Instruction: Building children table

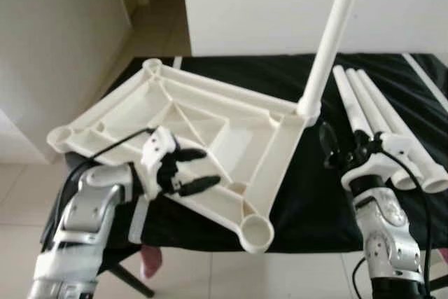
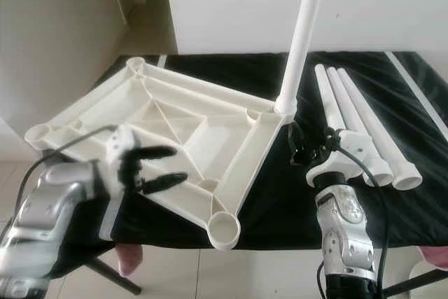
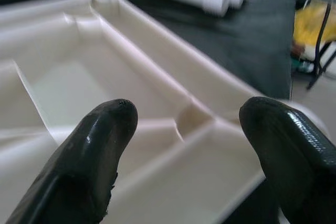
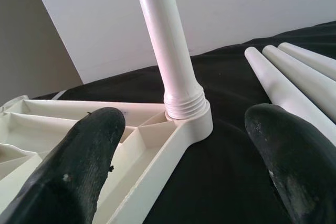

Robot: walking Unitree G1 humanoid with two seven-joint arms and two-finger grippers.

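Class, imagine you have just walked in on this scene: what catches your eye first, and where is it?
The upturned white tabletop lies on the black-covered table, one leg already standing upright in its far right corner socket. Three loose legs lie side by side to the right. The left end effector hovers open over the tabletop's near edge.

Tabletop (image 1: 210,131) left on cloth (image 1: 308,194); loose legs (image 1: 378,117) right.

A table covered in black cloth (image 1: 308,194) carries the upturned white tabletop (image 1: 203,131), one leg (image 1: 329,40) standing in its far corner socket, and three loose legs (image 1: 381,124) lying side by side.
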